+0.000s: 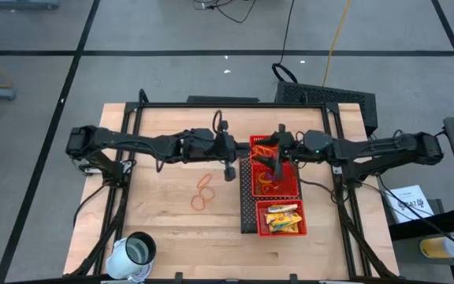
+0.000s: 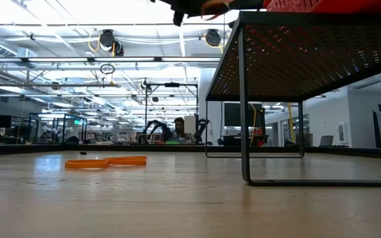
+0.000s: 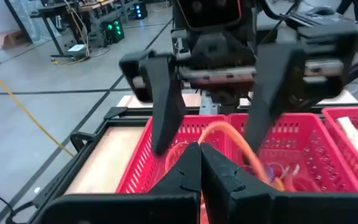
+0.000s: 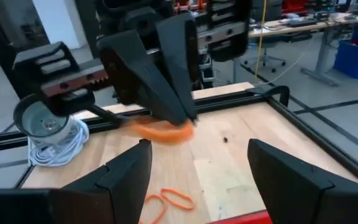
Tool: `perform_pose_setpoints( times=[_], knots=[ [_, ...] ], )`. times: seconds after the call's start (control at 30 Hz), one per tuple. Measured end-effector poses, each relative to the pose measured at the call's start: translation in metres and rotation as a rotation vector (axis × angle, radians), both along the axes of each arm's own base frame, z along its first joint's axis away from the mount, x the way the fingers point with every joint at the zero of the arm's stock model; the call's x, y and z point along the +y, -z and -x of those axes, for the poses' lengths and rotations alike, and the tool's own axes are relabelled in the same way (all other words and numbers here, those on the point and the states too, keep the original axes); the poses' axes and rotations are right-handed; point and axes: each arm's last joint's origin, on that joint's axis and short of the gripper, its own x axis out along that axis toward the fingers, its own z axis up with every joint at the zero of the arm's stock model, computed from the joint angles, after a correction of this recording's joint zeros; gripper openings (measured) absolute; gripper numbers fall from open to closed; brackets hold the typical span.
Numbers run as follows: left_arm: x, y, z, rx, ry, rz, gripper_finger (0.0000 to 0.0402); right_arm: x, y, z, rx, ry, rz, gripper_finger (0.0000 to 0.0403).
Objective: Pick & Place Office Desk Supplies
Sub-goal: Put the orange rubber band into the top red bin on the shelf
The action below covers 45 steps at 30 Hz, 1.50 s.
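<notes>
1. The left gripper (image 1: pixel 228 167) hangs just beside the red mesh tray (image 1: pixel 247 213), at its outer edge, fingers clenched on a rubber band (image 4: pixel 161 131) that droops from the fingertips.
2. The right gripper (image 1: pixel 273 163) faces it over the tray's far compartment, fingers spread wide and holding nothing.
3. I judge a drop or a handover is in hand: the band should be fully over a compartment before the left fingers let go, or it may catch on the tray's wall.
4. 2 more loose rubber bands (image 1: pixel 203 192) lie on the table (image 1: pixel 164 221) well apart from the tray; yellow packets (image 1: pixel 282 218) sit in its near compartment.
5. I can read no brand or writing anywhere.
</notes>
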Motion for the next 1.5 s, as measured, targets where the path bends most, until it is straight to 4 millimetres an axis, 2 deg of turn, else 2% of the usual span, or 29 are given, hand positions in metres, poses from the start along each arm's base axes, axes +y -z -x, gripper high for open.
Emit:
perform_pose_setpoints(
  times=[0.17, 0.4, 0.5, 0.63, 0.9, 1.0, 1.13, 1.3, 1.5],
  knots=[
    [0.001, 0.004, -0.007, 0.037, -0.016, -0.037, 0.0, 0.003, 0.008, -0.013, -0.001, -0.089, -0.011, 0.0254],
    [0.003, 0.002, -0.005, 0.05, -0.064, -0.059, 0.0001, 0.004, 0.01, -0.014, 0.008, -0.123, -0.015, 0.0253],
    [0.003, 0.003, -0.005, 0.051, -0.063, -0.059, 0.0001, 0.004, 0.01, -0.013, 0.011, -0.124, 0.002, 0.0239],
    [0.003, 0.003, -0.005, 0.053, -0.063, -0.058, 0.0002, 0.004, 0.012, -0.012, 0.036, -0.127, 0.017, 0.0186],
    [0.003, 0.003, -0.005, 0.051, -0.064, -0.057, 0.0009, 0.004, 0.014, -0.012, 0.061, -0.131, 0.042, 0.002],
    [0.003, 0.002, -0.006, 0.039, -0.067, -0.041, 0.0033, 0.004, 0.014, -0.012, 0.062, -0.133, 0.059, 0.001],
    [-0.001, 0.0, -0.006, 0.026, -0.06, -0.033, 0.0091, 0.004, 0.013, -0.011, 0.063, -0.133, 0.067, 0.0004],
    [-0.009, -0.018, 0.006, -0.03, -0.039, -0.019, 0.0163, 0.003, 0.007, -0.001, 0.066, -0.106, 0.084, 0.0003],
    [-0.013, -0.041, 0.028, -0.065, -0.023, -0.024, 0.0213, 0.0, -0.003, 0.023, 0.105, -0.002, 0.104, 0.0002]
  ],
)
